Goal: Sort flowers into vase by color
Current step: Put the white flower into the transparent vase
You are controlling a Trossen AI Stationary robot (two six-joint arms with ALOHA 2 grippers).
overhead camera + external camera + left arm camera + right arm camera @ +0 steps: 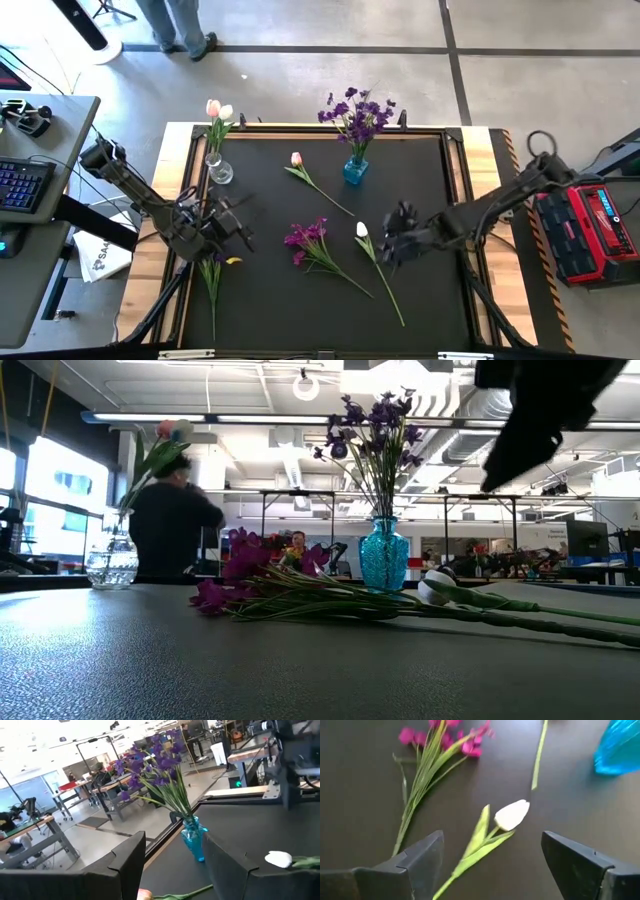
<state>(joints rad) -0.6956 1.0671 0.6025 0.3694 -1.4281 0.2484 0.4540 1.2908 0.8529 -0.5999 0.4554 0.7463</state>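
Purple flowers [358, 115] upright in blue vase [355, 170], white tulip [362, 230], magenta spray [305, 238] lying flat mid-table

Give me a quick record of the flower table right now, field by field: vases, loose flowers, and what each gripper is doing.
clear vase: back left of the mat, holds pink and white tulips
blue vase: back centre, holds purple flowers
pink tulip: lying loose between the vases
magenta flowers: lying mid-mat
white tulip: lying beside the magenta flowers
left edge flower: stem lying near the left arm; blossom colour unclear
left gripper: open, empty, near the mat's left side
right gripper: open, empty, above the white tulip
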